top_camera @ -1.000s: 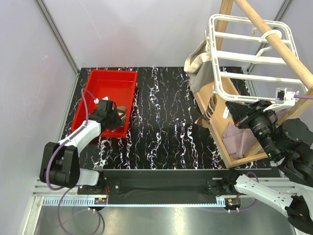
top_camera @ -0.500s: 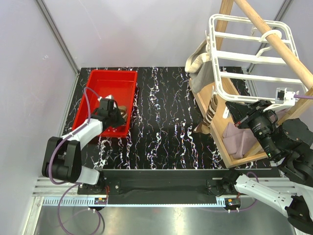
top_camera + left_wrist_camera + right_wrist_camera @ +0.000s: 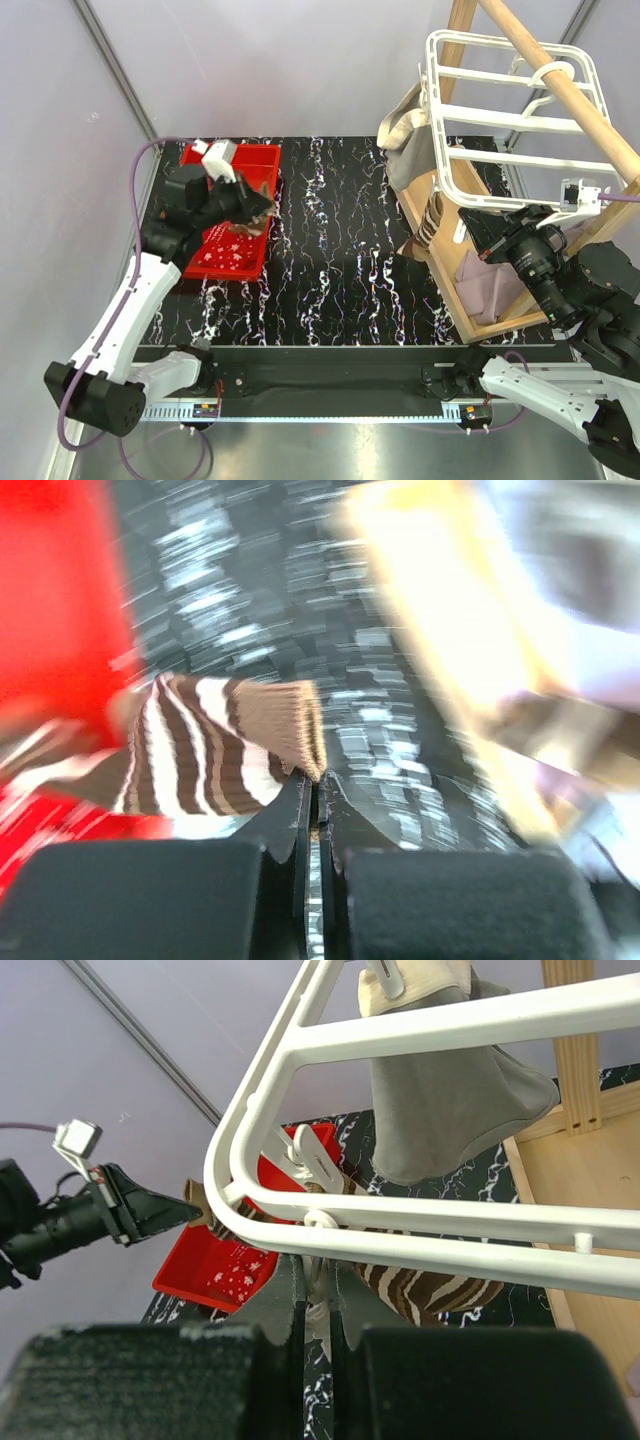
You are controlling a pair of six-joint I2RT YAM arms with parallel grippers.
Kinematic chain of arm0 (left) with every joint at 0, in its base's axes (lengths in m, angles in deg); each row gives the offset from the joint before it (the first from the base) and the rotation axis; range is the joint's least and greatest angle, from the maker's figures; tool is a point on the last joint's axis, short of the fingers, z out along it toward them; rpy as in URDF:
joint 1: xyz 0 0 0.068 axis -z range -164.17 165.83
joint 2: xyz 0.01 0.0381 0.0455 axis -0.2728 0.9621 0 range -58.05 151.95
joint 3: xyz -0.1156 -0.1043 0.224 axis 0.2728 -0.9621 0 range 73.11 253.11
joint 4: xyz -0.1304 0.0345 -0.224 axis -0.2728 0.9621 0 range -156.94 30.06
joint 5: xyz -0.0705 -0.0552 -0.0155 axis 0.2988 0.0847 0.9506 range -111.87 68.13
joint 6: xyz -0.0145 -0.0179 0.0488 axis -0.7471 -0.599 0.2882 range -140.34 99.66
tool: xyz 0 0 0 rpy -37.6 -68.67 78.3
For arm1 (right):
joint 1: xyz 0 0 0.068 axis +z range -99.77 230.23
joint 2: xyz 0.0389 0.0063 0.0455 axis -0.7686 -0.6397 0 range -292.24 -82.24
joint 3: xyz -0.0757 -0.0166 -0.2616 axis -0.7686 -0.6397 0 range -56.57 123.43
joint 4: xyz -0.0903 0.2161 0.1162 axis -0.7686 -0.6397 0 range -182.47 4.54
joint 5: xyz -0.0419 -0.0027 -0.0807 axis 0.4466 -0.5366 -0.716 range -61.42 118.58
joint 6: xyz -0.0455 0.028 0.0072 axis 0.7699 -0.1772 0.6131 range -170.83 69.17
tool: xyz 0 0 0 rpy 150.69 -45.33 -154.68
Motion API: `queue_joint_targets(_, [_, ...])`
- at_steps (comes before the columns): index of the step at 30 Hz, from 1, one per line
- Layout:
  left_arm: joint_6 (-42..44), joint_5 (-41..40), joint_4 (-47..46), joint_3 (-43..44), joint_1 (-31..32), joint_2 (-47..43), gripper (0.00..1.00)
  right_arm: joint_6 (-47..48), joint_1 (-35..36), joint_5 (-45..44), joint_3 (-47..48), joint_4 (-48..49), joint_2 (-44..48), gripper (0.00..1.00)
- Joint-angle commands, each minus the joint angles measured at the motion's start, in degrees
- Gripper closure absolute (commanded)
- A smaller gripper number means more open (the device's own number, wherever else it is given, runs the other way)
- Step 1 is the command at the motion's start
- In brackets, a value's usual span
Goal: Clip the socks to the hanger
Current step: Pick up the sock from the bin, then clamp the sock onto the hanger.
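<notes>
My left gripper (image 3: pixel 262 205) is shut on the cuff of a brown-and-cream striped sock (image 3: pixel 225 745) and holds it above the red tub; the sock also shows in the top view (image 3: pixel 250 215). The white hanger (image 3: pixel 510 125) hangs from the wooden pole at the right. A beige-grey sock (image 3: pixel 408 150) and a second striped sock (image 3: pixel 430 228) hang from its left side. My right gripper (image 3: pixel 318 1282) is shut on a small white clip (image 3: pixel 318 1222) under the hanger's rail (image 3: pixel 420 1235). A mauve-pink sock (image 3: pixel 488 282) lies on the wooden base.
The red tub (image 3: pixel 240 160) at the left has a floor with white specks (image 3: pixel 225 255). The wooden pole (image 3: pixel 560 70) and wooden frame (image 3: pixel 425 230) stand at the right. The black marbled table (image 3: pixel 340 250) lies between them.
My left arm has risen out of the tub and swung up and right, lifting the striped sock with it. The right arm has not moved.
</notes>
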Motion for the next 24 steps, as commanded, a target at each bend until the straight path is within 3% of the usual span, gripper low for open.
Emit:
queue_joint_targets(1, [3.30,14.90,3.77,7.89,7.35,0.47,1.00,1.70,0.11,5.55,0.40,0.90,-0.57,1.00])
queue_joint_targets(3, [3.40,16.23,3.07,10.46,11.50,0.82,1.00,1.70,0.11,6.35,0.57,1.34,-0.65,1.00])
queue_joint_targets(8, [-4.76,10.97,-8.33,13.90,24.51,1.61,1.00,-0.57,0.19,7.31,1.10,2.75,-1.71,1.00])
queue_joint_targets(12, [-7.59,4.21,-12.13,17.93,34.00,6.25,1.00,-2.86,0.11,7.14,2.15,3.72,-3.90,1.00])
queue_joint_targets(19, [-6.37,-12.75,-4.76,33.23,48.94,18.48,1.00,-6.56,0.19,4.94,4.26,2.85,-6.89,1.00])
queue_joint_targets(24, [-3.55,-17.16,-2.83,37.54,51.25,22.62,1.00,-6.56,0.19,4.07,5.14,2.67,-7.16,1.00])
